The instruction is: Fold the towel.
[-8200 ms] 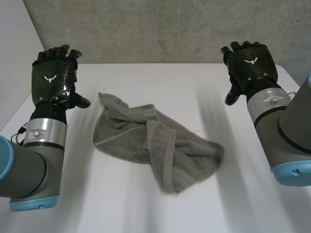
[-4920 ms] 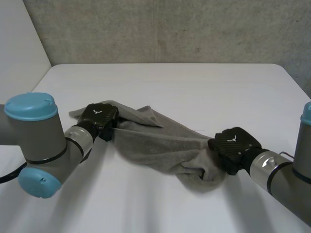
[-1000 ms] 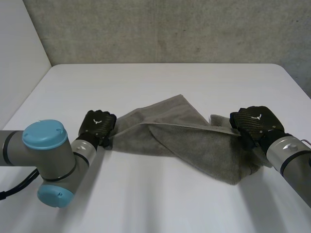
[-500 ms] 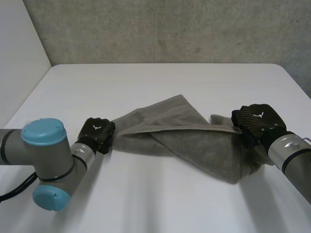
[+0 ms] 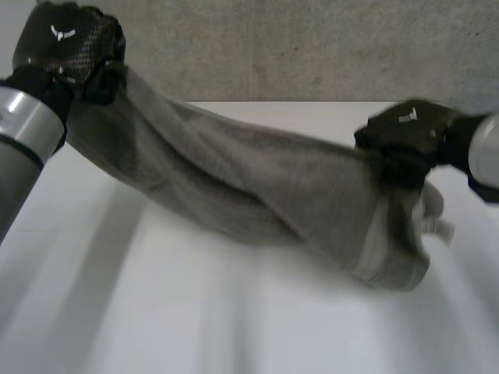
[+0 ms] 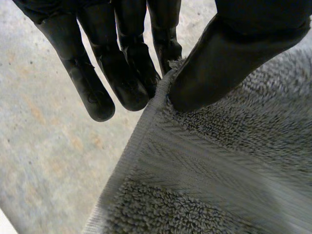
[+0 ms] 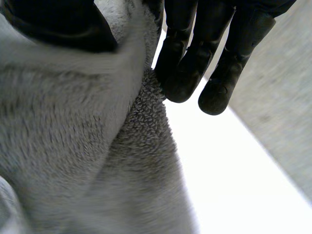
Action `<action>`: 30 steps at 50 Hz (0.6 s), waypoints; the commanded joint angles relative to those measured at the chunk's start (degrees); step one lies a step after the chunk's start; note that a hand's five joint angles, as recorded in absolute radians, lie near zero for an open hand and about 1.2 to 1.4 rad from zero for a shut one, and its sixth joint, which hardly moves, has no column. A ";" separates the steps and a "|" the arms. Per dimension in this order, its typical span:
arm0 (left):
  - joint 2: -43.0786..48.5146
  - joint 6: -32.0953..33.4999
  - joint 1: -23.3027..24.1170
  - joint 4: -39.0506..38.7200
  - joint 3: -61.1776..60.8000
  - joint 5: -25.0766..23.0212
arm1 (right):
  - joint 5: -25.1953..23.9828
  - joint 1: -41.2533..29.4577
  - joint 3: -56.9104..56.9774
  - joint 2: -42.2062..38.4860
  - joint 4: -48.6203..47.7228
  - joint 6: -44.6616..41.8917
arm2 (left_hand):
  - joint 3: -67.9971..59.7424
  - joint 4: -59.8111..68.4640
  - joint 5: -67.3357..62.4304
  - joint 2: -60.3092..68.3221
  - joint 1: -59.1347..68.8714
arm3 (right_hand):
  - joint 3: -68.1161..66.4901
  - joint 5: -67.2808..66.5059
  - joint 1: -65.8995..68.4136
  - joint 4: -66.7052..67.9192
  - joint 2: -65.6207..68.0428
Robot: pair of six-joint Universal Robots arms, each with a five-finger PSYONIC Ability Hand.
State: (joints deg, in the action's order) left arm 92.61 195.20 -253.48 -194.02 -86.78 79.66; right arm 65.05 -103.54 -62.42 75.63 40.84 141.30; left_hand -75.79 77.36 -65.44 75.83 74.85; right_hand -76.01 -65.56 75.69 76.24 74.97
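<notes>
- Above the white table [image 5: 156,312], head view: the grey towel [image 5: 234,179] is strung between both hands as a sagging band. It sits high at the robot's left and lower at its right.
- Same view: the left hand [image 5: 66,43] is raised in front of the concrete wall [image 5: 312,47], with its fingers curled over the towel's upper end. The cloth falls away beneath it.
- Same view: the right hand [image 5: 405,136] is closed on the opposite end. Bunched folds and a small white label [image 5: 440,228] hang below it. Whether the lowest fold touches the table cannot be told.
- Left wrist view: the thumb [image 6: 229,58] pins the towel's hemmed edge [image 6: 146,141] against one fingertip. The other fingers [image 6: 126,78] run straight alongside, clear of the cloth. The grip is a pinch at the edge, close to a corner.
- Right wrist view: the thumb [image 7: 53,24] bears down on a thick gather of towel [image 7: 73,146]. The fingers [image 7: 190,68] meet the cloth from the far side, so the gather is clamped between them. The table [image 7: 229,185] lies well below the hand.
</notes>
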 commanded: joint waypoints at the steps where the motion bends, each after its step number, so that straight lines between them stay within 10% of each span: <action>1: 13.10 0.53 -0.35 0.31 15.72 2.42 | 9.74 -5.00 17.59 -10.67 -17.73 -3.48 | -4.21 2.64 -4.56 4.17 5.15 | -3.99 -4.44 4.31 3.76 5.03; 8: 16.11 1.58 0.26 -1.10 30.97 9.29 | 21.96 -7.37 11.73 -4.71 -60.41 -3.22 | -4.21 2.64 -4.56 4.17 5.15 | -3.99 -4.44 4.31 3.76 5.03; 30: 14.62 0.79 0.62 -11.20 -2.60 5.77 | 17.56 -8.52 -22.05 -3.73 -48.14 3.37 | -4.21 2.64 -4.56 4.17 5.15 | -3.99 -4.44 4.31 3.76 5.03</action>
State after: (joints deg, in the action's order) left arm 107.05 196.04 -252.83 -202.46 -78.29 87.90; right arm 83.48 -112.15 -76.44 71.92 -7.39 141.97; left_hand -75.79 77.56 -66.28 76.43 74.86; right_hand -76.04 -65.72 75.70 76.24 74.97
